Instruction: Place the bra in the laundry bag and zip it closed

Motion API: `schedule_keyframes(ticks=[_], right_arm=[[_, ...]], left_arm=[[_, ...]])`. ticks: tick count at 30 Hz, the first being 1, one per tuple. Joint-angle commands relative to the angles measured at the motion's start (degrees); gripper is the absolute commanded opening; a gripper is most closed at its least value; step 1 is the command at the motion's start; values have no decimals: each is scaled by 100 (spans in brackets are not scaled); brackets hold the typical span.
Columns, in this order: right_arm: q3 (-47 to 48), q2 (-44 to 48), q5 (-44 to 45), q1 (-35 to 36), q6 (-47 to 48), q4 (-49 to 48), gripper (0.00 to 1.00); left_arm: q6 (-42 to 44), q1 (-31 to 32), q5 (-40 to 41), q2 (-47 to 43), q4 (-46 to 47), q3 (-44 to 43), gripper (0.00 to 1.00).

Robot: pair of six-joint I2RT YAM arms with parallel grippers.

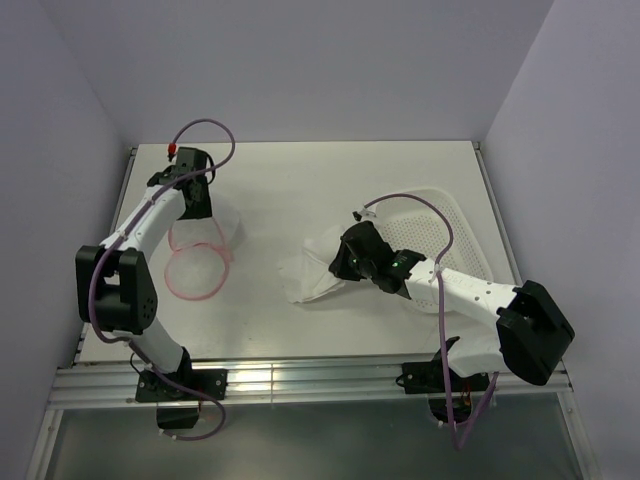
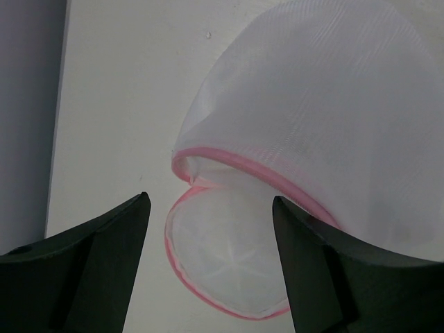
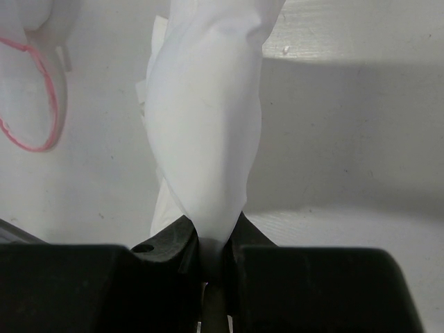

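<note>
Overhead view of 2 robot arms on a white tabletop. The step in hand looks like bringing the bra to the bag. Nothing white and solid shows inside the bag, and its zip is undone.

The right tool is clamped shut on a fold of the bra. This soft white garment trails away from the fingers near the middle of the tabletop, just beside a white perforated basket. Whether the fabric rests on the surface or hangs just above it cannot be told.

The laundry bag sits on the left side, well apart from the bra. It is a dome of translucent white mesh with a pink rim. Its round lid flap lies flat on the tabletop, so a mouth gapes between rim and flap.

The left tool hangs at the far side of the bag with its 2 fingers spread wide, gripping nothing visible. One finger overlaps the mesh in the wrist view, and contact there is unclear.

The next move probably calls for the right arm to carry the bra leftward and feed it through that mouth. The limp fabric may drag or catch on the rim, so the left tool would likely need to steady the bag. Zipping comes after.

No zipper pull can be made out. The bra's cups and straps are not distinguishable, and part of the bra is hidden under the right tool from above. The bag's right side is cut off in the left wrist view.
</note>
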State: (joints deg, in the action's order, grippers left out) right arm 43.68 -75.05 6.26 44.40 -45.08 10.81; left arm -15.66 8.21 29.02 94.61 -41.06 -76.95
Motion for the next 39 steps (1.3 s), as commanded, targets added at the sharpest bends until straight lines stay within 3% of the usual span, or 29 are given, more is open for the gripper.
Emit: schedule_keyframes(ticks=[1,12,26,37,39], right_arm=[[-26,60,7,33,43,-105,0],[-105,87,86,25,17,-123,0],[-44,174,130,25,8,-26,0],[-123,315,165,25,-10,-17,0],[-141,333,174,33,-18,-26,0]], left_arm=[[2,-30,-115,110,107,-312,78],[-95,-223,-571,339,212,-795,78],[-192,-671,-1469,699,739,-681,73],[-297,-698,-1653,1130,1407,-655,60],[-332,-698,-1662,1130,1478,-602,53]])
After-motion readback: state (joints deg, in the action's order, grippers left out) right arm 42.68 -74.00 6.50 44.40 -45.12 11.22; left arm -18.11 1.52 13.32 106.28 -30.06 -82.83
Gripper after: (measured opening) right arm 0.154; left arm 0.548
